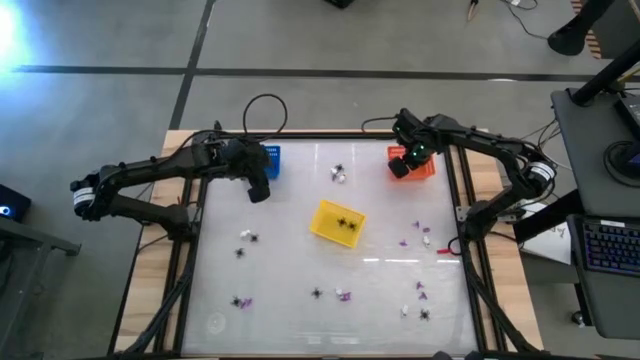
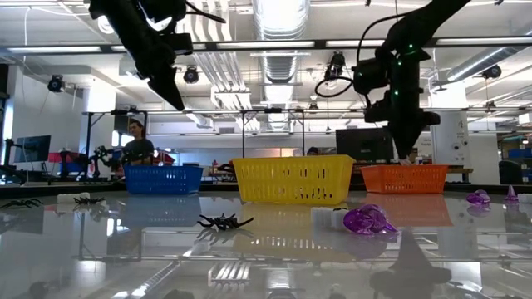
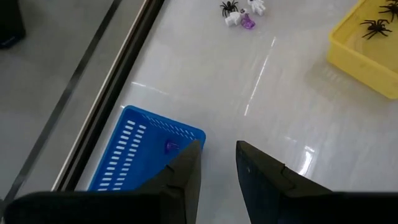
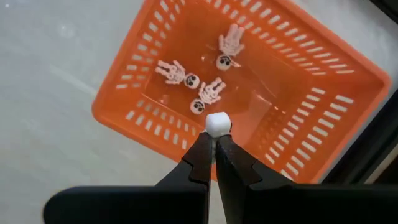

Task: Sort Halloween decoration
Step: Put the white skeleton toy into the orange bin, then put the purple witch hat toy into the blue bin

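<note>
While the right gripper (image 4: 215, 138) pinched a white piece (image 4: 217, 124) above the orange basket (image 4: 348, 93), upper right, the left gripper (image 3: 217, 163), slightly parted, hovered beside the blue basket (image 3: 124, 155).

right tool (image 4: 215, 138) pinched closed, left tool (image 3: 217, 163) parted

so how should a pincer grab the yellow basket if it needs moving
Pinch one side wall of the yellow basket from straight above, one finger inside and one outside. It sits upright and open-topped, turned at an angle to the table edges, so the wrist should turn to match a wall. Its slotted walls look thin enough to pinch. Avoid the black spiders inside.
</note>
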You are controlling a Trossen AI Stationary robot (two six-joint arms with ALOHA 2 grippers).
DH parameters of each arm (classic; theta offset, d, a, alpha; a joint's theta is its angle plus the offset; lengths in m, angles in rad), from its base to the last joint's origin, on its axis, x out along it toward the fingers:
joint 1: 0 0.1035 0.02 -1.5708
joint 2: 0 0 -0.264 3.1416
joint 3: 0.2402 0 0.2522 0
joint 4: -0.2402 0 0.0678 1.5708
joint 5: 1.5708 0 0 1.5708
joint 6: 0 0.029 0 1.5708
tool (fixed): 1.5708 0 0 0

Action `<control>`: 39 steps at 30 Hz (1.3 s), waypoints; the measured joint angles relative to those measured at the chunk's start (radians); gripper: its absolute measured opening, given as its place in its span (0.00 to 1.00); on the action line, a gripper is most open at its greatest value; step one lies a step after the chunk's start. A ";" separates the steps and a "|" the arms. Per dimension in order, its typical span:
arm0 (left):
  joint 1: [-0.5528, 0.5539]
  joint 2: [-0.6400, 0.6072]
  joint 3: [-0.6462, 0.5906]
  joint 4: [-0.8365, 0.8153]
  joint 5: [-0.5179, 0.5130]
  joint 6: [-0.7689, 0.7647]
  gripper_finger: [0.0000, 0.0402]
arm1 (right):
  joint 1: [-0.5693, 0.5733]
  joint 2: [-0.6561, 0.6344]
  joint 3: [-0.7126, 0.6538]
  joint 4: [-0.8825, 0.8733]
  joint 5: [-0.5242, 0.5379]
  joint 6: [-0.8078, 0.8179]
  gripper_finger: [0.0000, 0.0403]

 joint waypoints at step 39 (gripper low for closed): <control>-0.001 0.000 0.000 -0.158 -0.023 -0.063 0.30 | 0.082 -0.002 0.160 -0.039 -0.298 0.188 0.26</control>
